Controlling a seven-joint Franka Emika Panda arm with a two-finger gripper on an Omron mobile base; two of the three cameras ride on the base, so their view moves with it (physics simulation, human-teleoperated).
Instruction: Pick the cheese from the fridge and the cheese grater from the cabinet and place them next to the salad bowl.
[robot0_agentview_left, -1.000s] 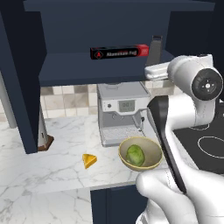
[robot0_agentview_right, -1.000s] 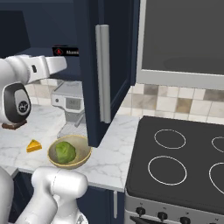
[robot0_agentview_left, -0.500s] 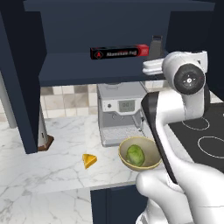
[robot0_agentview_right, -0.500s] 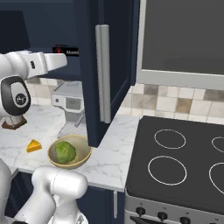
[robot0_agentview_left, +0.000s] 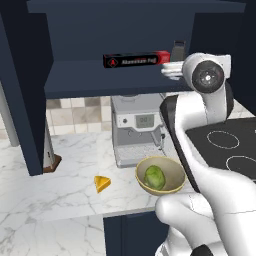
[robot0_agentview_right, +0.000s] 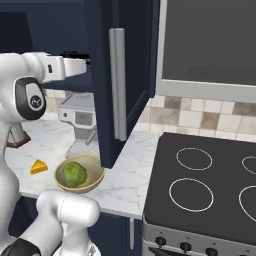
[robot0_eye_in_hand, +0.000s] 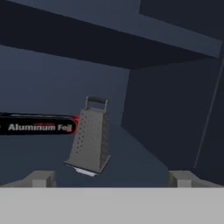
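One grater (robot0_eye_in_hand: 90, 139) ahead, gripper (robot0_eye_in_hand: 111, 178) spread wide.
Advance straight, centre it between the fingers, avoid the foil box (robot0_eye_in_hand: 38, 127).

I am seeing the dark grey cheese grater (robot0_eye_in_hand: 90, 139) standing upright on the cabinet (robot0_agentview_left: 75, 80) shelf, near its right end. The yellow-orange cheese (robot0_agentview_left: 102, 183) wedge is lying on the countertop just left of the tan salad bowl (robot0_agentview_left: 170, 186), near the front edge.

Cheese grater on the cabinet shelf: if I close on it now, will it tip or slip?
The cheese grater stands upright and tapers toward its handle, so a high push would probably tip it. Its faces look metallic and slanted, so the pads may slide upward; gripping low seems safer. It looks rigid. The gripper is open, short of it.
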